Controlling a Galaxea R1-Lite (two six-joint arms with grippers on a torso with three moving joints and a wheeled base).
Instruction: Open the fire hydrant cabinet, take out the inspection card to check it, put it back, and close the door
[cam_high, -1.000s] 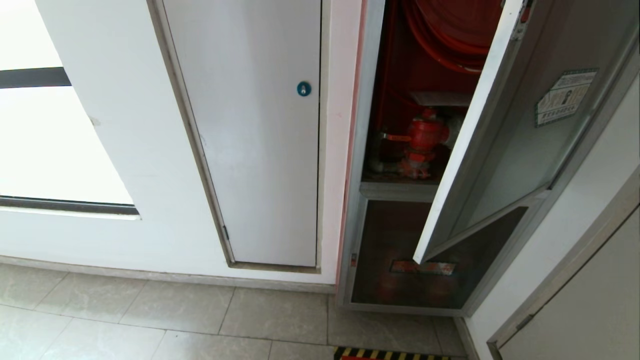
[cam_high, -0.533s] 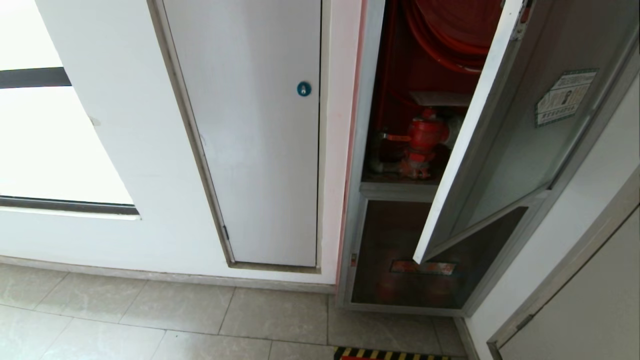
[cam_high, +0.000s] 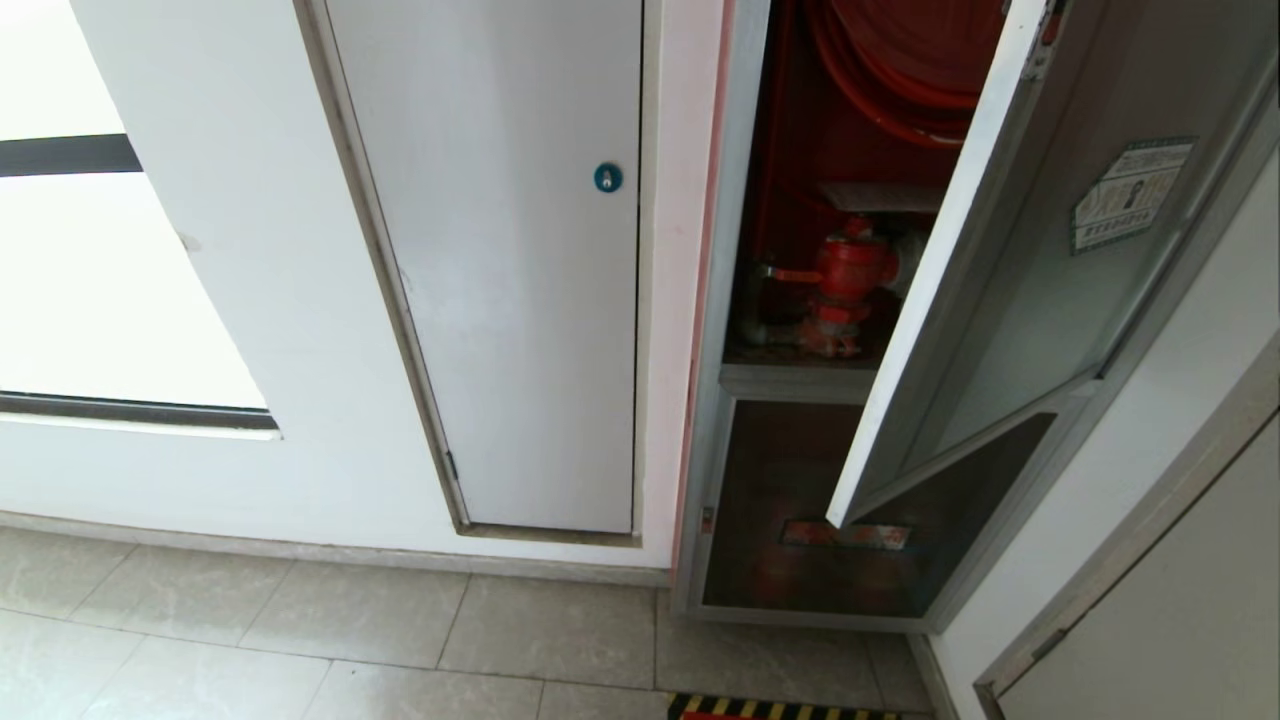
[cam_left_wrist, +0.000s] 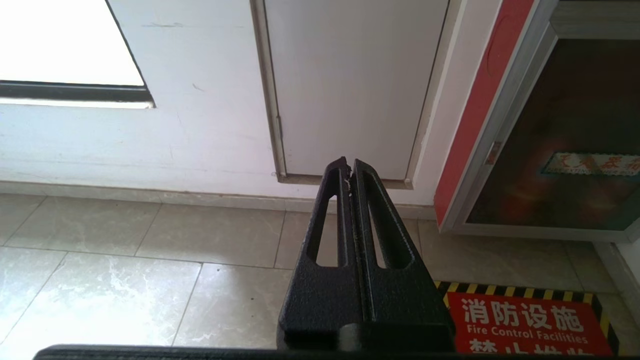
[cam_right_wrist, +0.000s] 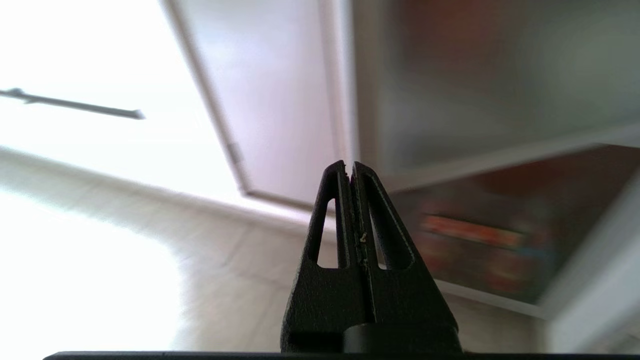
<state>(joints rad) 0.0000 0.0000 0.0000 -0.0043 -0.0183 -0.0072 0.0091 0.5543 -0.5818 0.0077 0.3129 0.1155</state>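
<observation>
The fire hydrant cabinet (cam_high: 716, 400) stands at the right, silver-framed with a red inside. Its door (cam_high: 1040, 300) is swung partly outward; the pale edge (cam_high: 930, 270) faces me and the hexagonal sticker (cam_high: 1130, 195) shows on the glass. A pale flat piece (cam_high: 880, 196) lies above the red valve (cam_high: 845, 285); I cannot tell whether it is the inspection card. Neither arm is in the head view. My left gripper (cam_left_wrist: 349, 167) is shut and empty, low over the floor, pointing at the white panel's foot. My right gripper (cam_right_wrist: 348, 167) is shut and empty, before the door's lower corner (cam_right_wrist: 500, 150).
A white panel with a blue lock (cam_high: 607, 177) stands left of the cabinet. The smaller lower glass door carries a red strip label (cam_high: 845, 535). A red hose reel (cam_high: 900, 60) fills the cabinet's top. A floor sign (cam_left_wrist: 525, 325) lies in front; another door (cam_high: 1150, 620) at far right.
</observation>
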